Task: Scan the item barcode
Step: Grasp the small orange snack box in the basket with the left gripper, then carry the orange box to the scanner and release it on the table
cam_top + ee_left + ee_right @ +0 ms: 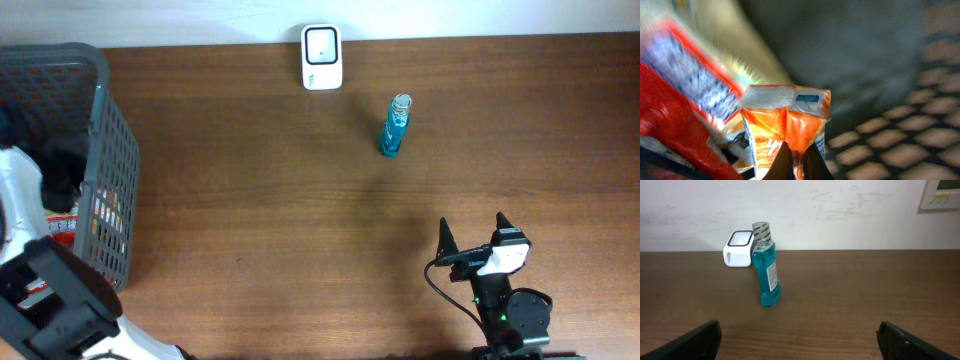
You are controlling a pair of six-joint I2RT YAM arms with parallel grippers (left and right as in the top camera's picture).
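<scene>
Orange foil is what your left gripper (798, 150) has hold of: its two dark fingers are pressed together on the lower edge of a packet (785, 120), which crumples where they pinch it. The packet has a pale top band with a small blue patch. It sits among other goods, with a red and white pack (670, 115) just beside it on the left, blurred in the left wrist view.

From overhead, your left arm (40, 300) reaches into the grey mesh basket (110, 150) at the table's left edge, so the packet is inside the basket; the grip itself is hidden from above.

Your right gripper (472, 228) is held raised at the near right of the table (280, 200), fingers spread wide and holding nothing. Through its wrist camera you see both finger tips at the bottom corners.

The white scanner (321, 57) stands at the far edge against the wall, well apart from the basket. A blue bottle (395, 127) with a grey cap stands upright near the scanner, to its right and a little nearer you.
</scene>
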